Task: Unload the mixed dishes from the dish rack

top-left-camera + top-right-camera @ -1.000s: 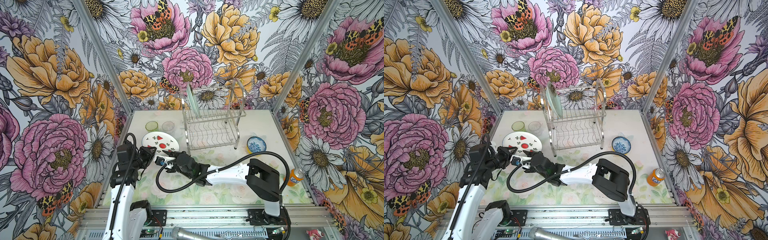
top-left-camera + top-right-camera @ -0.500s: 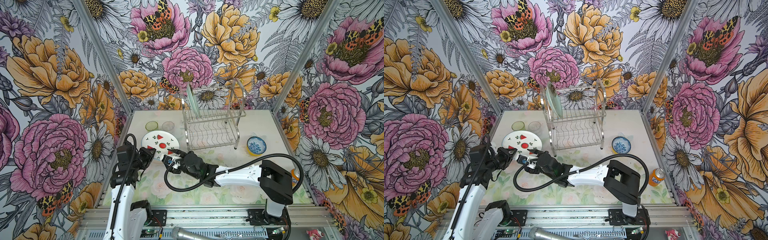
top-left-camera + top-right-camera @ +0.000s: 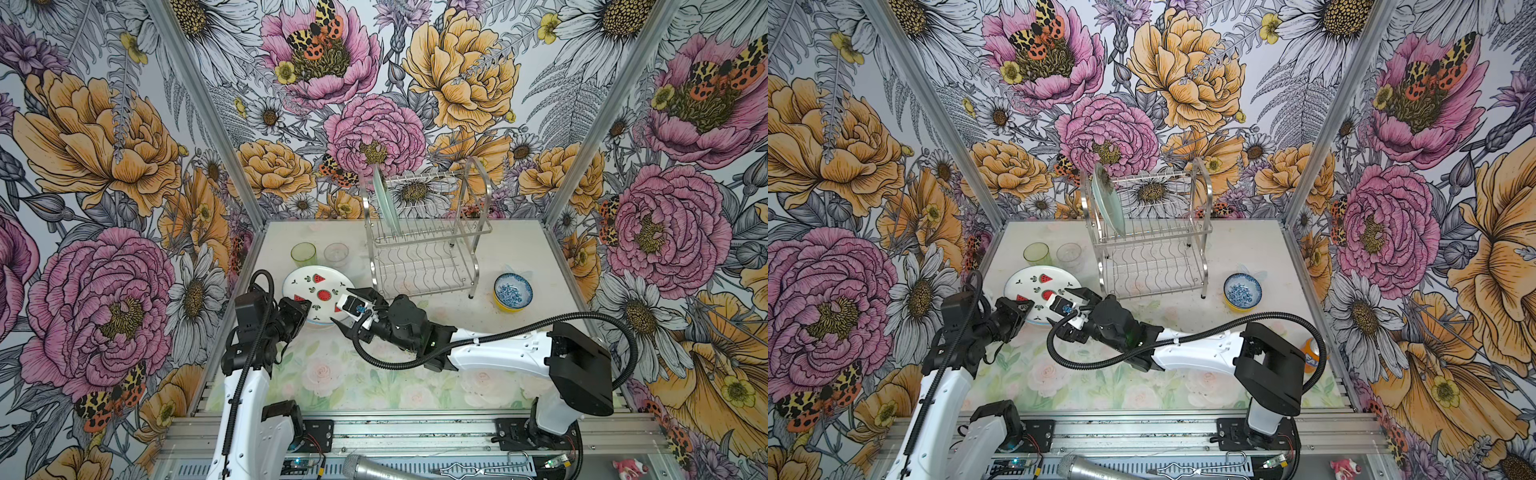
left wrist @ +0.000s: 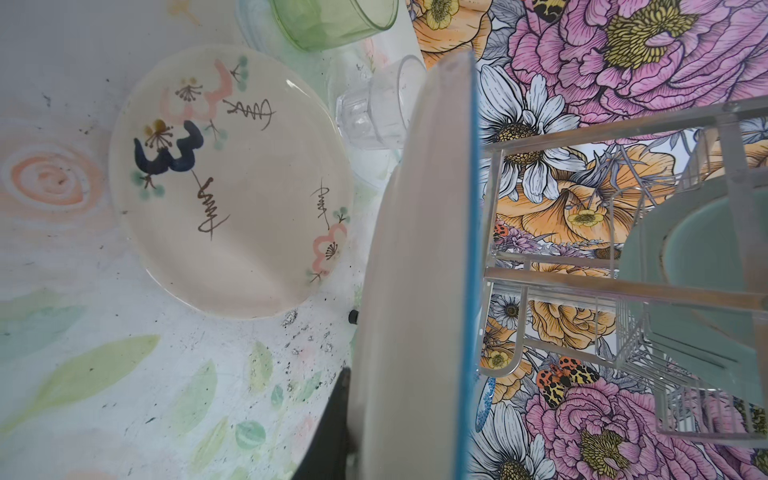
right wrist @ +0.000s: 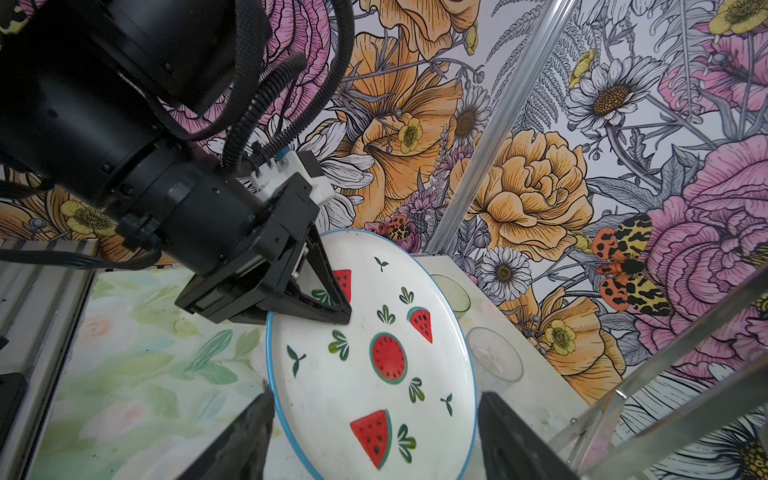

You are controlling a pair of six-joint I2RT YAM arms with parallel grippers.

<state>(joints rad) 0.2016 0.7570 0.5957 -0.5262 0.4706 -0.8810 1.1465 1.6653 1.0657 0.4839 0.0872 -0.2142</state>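
Observation:
The dish rack stands at the back and holds one pale green plate upright in its top tier. My left gripper is shut on the near rim of a white, blue-rimmed plate with watermelon prints, holding it tilted above the table. My right gripper is open, and its fingers stand apart on either side of that plate. A cream plate with pink marks lies flat beneath it. A green tumbler and a clear tumbler stand left of the rack.
A blue-and-white bowl sits nested in a yellow bowl to the right of the rack. An orange soda can stands at the right edge, behind my right arm. The rack's lower tier holds nothing. Walls close in both sides.
My right gripper's jaws have spread wide around the watermelon plate, and the right arm's elbow has swung to the right. The left gripper has kept its hold on the plate.

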